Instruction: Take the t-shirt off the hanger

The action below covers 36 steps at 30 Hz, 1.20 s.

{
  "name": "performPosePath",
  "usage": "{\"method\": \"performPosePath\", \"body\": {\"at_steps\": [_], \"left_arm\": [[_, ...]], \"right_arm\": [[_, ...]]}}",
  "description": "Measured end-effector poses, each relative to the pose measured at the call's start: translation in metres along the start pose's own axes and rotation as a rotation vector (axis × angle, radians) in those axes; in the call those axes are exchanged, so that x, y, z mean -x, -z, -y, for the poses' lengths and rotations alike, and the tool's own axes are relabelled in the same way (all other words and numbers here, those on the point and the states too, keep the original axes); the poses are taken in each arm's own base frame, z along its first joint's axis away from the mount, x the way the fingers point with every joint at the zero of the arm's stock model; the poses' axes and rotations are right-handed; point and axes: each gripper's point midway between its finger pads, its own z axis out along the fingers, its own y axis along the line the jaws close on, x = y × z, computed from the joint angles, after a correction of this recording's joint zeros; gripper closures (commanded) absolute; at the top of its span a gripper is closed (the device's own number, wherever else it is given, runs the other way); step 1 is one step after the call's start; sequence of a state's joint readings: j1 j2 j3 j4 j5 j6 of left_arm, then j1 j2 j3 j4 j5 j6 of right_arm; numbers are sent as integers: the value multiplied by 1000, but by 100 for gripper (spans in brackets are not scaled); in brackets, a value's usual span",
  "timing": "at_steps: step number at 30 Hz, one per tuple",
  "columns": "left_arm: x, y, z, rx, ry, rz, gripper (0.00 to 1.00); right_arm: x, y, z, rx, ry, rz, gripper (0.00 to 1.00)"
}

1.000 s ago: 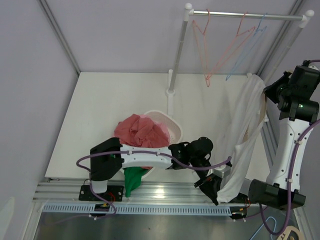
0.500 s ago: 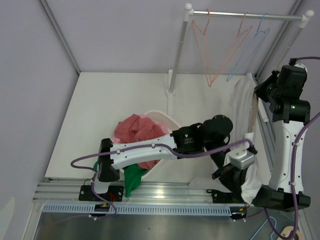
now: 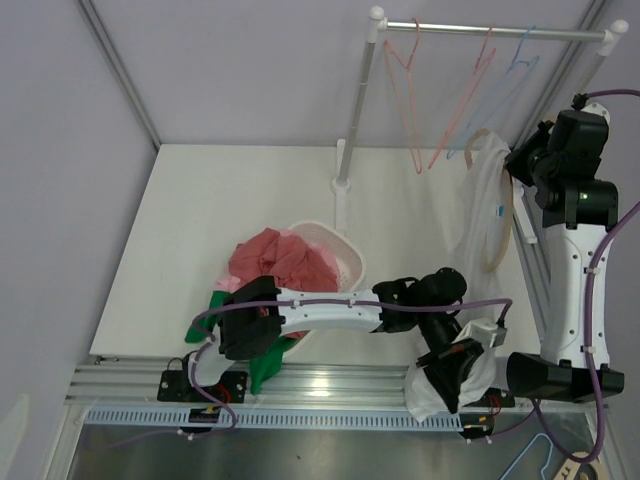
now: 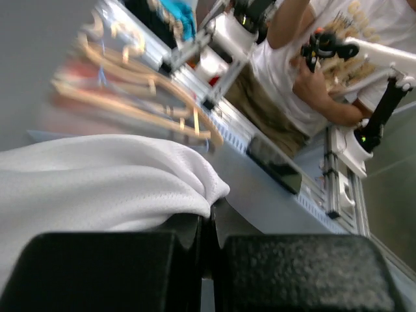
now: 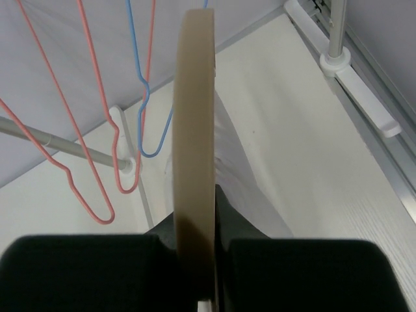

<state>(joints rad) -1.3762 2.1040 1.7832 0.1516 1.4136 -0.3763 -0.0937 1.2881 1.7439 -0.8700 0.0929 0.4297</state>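
Left fingers (image 4: 97, 273), at lower right of the top view, are pinched shut on the hem of the white t-shirt (image 3: 476, 205). The cloth stretches up and right to the tan hanger (image 5: 194, 130) at upper right, which is clamped between the right fingers (image 5: 78, 266).

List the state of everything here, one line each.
wooden hanger, held off the rail
white t-shirt, draped on it, lower end gripped
left gripper, shut on the t-shirt
right gripper, shut on the hanger
wire hangers, bare, on the rail
basket, full of red cloth
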Motion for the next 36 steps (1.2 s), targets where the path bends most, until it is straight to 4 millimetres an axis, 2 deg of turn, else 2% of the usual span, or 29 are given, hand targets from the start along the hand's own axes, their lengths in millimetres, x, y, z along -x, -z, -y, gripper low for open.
{"method": "performPosePath", "body": {"at_steps": [2, 4, 7, 9, 12, 15, 18, 21, 24, 29, 32, 34, 36], "left_arm": [[-41, 4, -15, 19, 88, -21, 99], [-64, 11, -20, 37, 132, -40, 99], [-72, 29, -19, 64, 119, -33, 99], [-73, 47, -9, 91, 116, -9, 99], [-57, 78, 3, 167, 65, 44, 99], [-26, 113, 0, 297, -12, 111, 99], [0, 150, -13, 416, -45, 200, 99], [17, 187, -35, 561, -37, 298, 99], [23, 216, -58, 686, -11, 364, 99], [23, 239, -91, 839, 80, 457, 99], [23, 258, -105, 942, 129, 520, 99], [23, 278, -115, 1045, 158, 574, 99], [17, 299, -121, 1146, 193, 617, 99]], "right_arm": [[3, 3, -5, 9, 6, -23, 100], [2, 7, -8, 15, 14, -53, 100], [2, 14, -12, 29, 22, -70, 100], [3, 19, -11, 31, 26, -67, 100], [5, 26, -10, 31, 38, -52, 100], [4, 38, -8, 40, 50, -39, 100], [1, 55, -6, 57, 57, -27, 100], [-3, 76, -8, 100, 66, -26, 100], [-13, 98, -10, 142, 68, -45, 100], [-41, 129, -10, 202, 60, -105, 100], [-64, 139, -7, 226, 45, -167, 100], [-81, 147, -3, 236, 37, -219, 100], [-89, 153, -2, 242, 34, -249, 100]]}}
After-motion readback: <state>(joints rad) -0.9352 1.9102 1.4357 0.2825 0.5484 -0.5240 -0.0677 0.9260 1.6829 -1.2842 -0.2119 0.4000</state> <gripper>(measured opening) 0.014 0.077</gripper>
